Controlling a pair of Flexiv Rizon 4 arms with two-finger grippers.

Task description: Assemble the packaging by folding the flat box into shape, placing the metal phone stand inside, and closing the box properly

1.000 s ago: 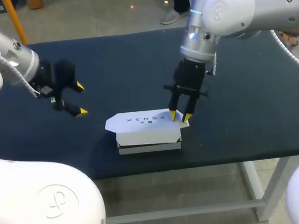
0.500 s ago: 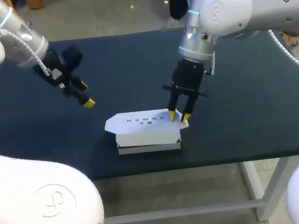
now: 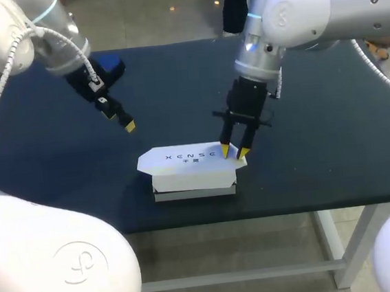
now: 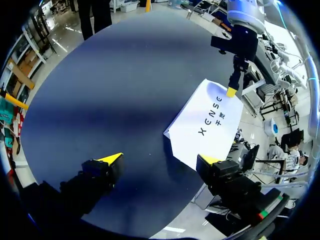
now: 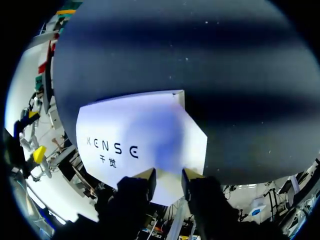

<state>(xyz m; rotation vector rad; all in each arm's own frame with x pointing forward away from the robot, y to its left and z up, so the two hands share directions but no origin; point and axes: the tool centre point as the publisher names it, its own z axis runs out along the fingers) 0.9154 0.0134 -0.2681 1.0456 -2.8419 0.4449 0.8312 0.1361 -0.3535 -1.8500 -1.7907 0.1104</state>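
- Yellow-tipped fingers [image 5: 146, 183] of the right gripper [image 3: 233, 152] stand a narrow gap apart, slanting down, with their tips on the right end of the white cardboard box [image 3: 190, 168].
- White card shows through the gap in the right wrist view; nothing is clamped there.
- Fingers [image 4: 111, 161] of the left gripper [image 3: 121, 121] are spread wide with nothing between them.
- That gripper hangs above the dark blue cloth-covered table [image 3: 331, 126], behind and to the left of the box and apart from it.
- The box sits near the table's front edge, about midway along it. Its lettered lid lies flat over the body, and both lid ends jut past the body.
- From the left wrist view, the box lies ahead of the open fingers, with one of the right gripper's yellow tips at its far end.
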